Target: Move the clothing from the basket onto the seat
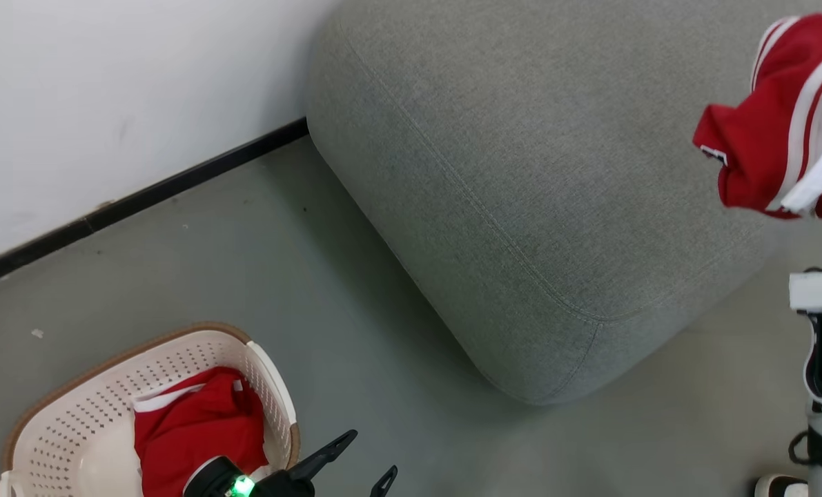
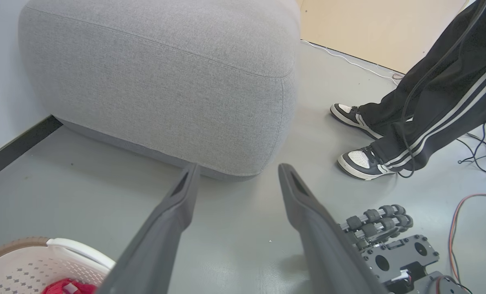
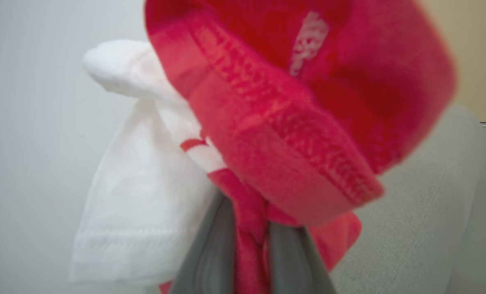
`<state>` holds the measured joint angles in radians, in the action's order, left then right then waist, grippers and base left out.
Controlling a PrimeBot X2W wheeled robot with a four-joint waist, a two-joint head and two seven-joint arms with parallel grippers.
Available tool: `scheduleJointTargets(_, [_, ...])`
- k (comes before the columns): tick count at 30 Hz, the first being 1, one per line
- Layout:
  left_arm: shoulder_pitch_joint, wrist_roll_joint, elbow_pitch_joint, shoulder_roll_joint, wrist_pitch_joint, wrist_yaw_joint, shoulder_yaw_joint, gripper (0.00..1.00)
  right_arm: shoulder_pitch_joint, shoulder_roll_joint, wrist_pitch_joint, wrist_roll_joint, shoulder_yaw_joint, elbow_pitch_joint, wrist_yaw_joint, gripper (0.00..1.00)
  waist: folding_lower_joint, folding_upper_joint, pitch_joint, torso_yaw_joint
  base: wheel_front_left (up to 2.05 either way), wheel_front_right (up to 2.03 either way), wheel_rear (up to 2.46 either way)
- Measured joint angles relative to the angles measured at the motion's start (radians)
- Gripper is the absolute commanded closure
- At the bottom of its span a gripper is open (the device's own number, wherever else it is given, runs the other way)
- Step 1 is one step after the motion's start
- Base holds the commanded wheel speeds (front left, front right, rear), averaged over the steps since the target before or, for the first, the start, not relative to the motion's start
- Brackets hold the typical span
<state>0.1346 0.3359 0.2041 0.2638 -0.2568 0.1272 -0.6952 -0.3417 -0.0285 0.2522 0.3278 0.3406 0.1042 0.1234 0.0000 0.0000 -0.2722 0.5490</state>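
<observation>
A red garment with white stripes (image 1: 776, 131) hangs in the air at the far right, over the right end of the grey seat (image 1: 535, 172). In the right wrist view my right gripper (image 3: 249, 241) is shut on this garment (image 3: 291, 122), and its red and white folds bunch above the fingers. More red clothing (image 1: 197, 428) lies in the cream basket (image 1: 72, 407) on the floor at the lower left. My left gripper (image 1: 366, 461) stands open and holds nothing, just right of the basket, with its fingers (image 2: 177, 204) pointing toward the seat (image 2: 165, 81).
A white wall with a black skirting (image 1: 176, 179) runs behind the basket and the seat. A person's legs and shoes (image 2: 365, 159) stand to the right of the seat. Cables (image 2: 471, 204) and part of my wheeled base (image 2: 389, 237) lie on the grey floor.
</observation>
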Motion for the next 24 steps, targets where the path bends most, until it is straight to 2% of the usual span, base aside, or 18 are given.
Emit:
scheduleJointTargets(11, [0.007,-0.024,-0.023,0.059,0.000,0.000,0.016,0.00,-0.169,-0.002,0.000,-0.003,0.041,0.124,0.000,1.00,0.0000,0.0000,-0.085,0.002,0.00,0.00,0.00])
scheduleJointTargets(24, [0.025,-0.066,-0.075,0.126,0.000,0.000,0.045,0.00,-0.369,-0.022,0.000,-0.022,0.042,0.321,0.000,1.00,0.0000,0.0000,-0.175,-0.009,0.00,0.00,0.00])
